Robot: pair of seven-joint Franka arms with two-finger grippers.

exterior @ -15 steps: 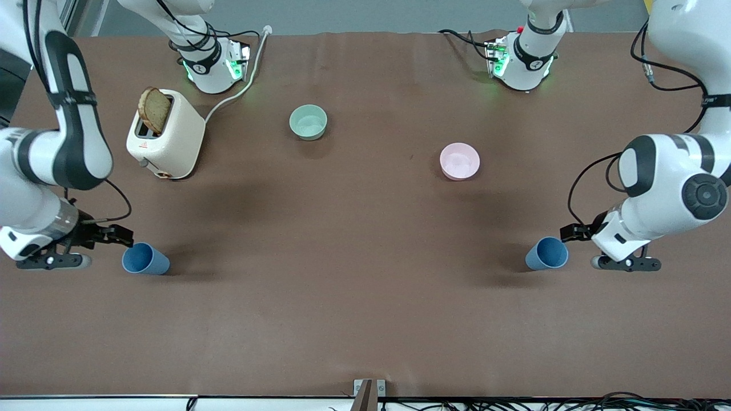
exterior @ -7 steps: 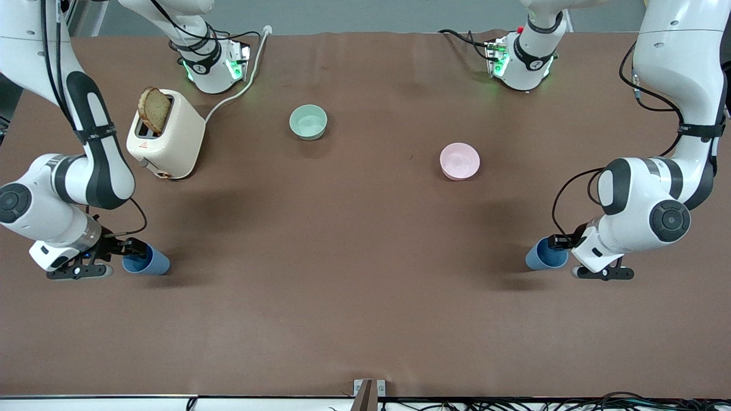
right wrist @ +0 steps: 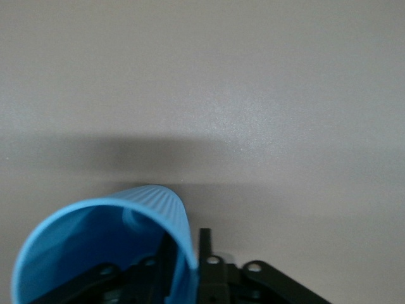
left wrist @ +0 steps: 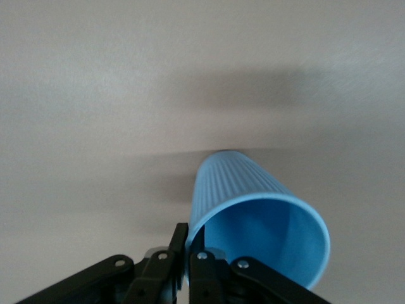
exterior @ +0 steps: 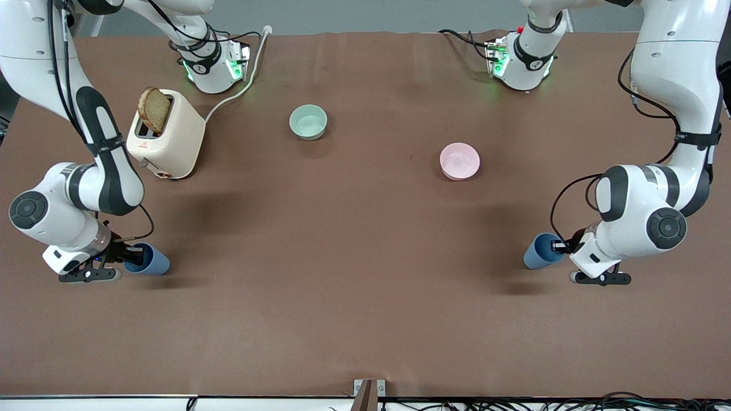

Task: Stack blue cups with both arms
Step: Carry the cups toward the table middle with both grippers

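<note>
Both grippers closer — bowls apart.

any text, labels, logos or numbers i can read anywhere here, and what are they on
No text can be read in these views.
Toaster: a small red mark on the side that faces the front camera, too small to read.
Arm bases: a small dark round mark on each, too small to read.
Blue cups, green bowl, pink bowl: plain, no markings.
</note>
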